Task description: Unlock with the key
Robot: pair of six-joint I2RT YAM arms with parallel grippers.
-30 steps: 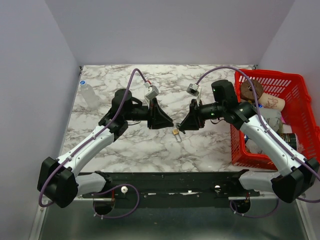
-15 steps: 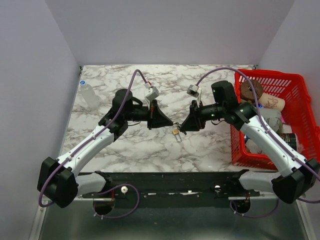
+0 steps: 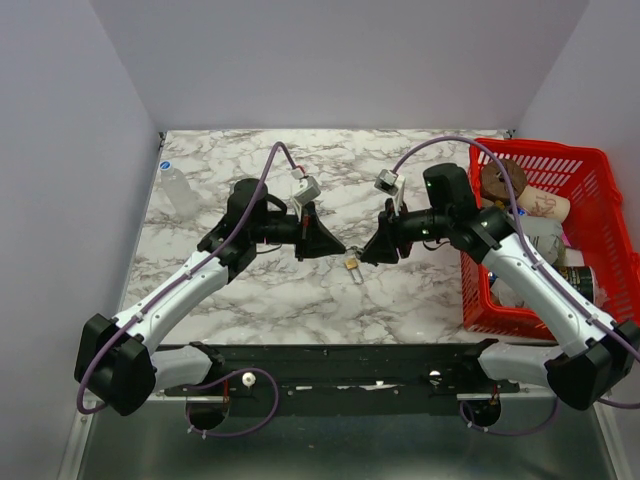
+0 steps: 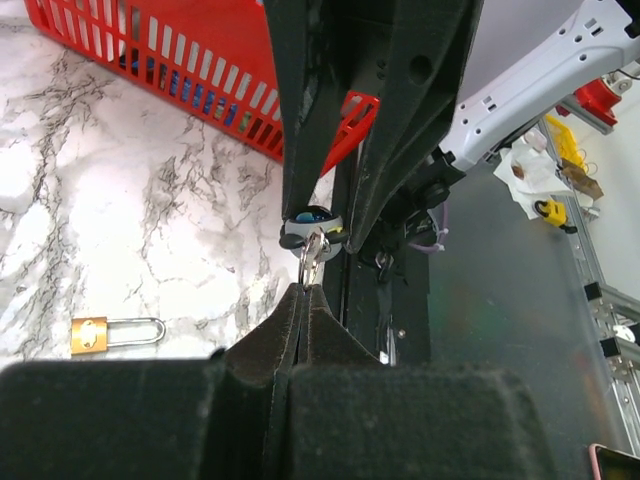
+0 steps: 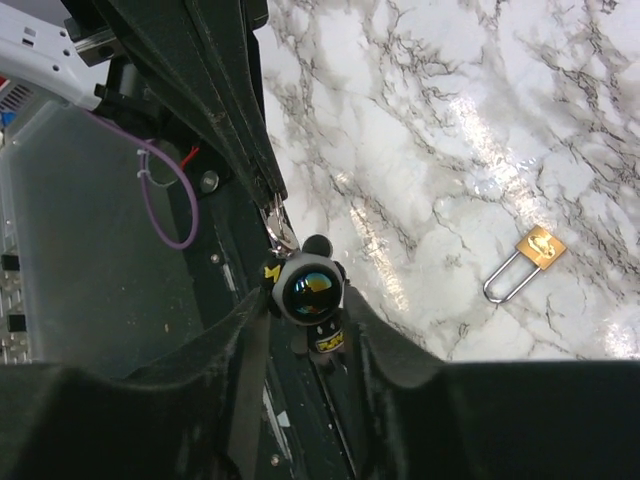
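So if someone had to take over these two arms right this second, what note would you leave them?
Left gripper: jaws shut on the key, held in the air above the table.
Right gripper: jaws shut on the round black fob attached to that key.
Padlock: lying flat on the marble, shackle looks closed, apart from both grippers.
Done: key is up off the table, shared between the two arms.
Left: probably settle the key in one gripper, steady the padlock with the other, insert, turn.
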